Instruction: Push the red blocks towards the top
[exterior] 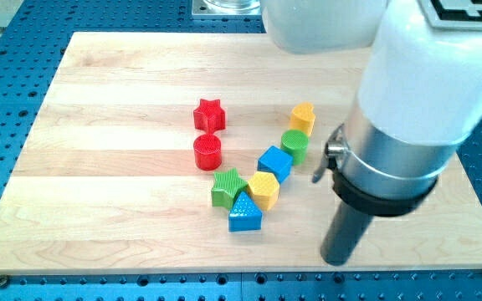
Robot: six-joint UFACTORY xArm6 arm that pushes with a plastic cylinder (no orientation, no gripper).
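Jaws there are none on this arm: it ends in a bare rod that can only push. My tip [335, 260] rests on the desk [99, 217] near the view's bottom right, apart from every block. The red star [209, 114] and red cylinder [207, 152] sit together left of centre, star just above cylinder, up and to the view's left of my tip. Between them and my tip lies a chain: green star [228, 186], blue triangle [244, 212], yellow hexagon [264, 189], blue cube [274, 162], green cylinder [294, 144], upper yellow block [303, 117]. Judging from this, my tip must get below the cylinder to drive both upward.
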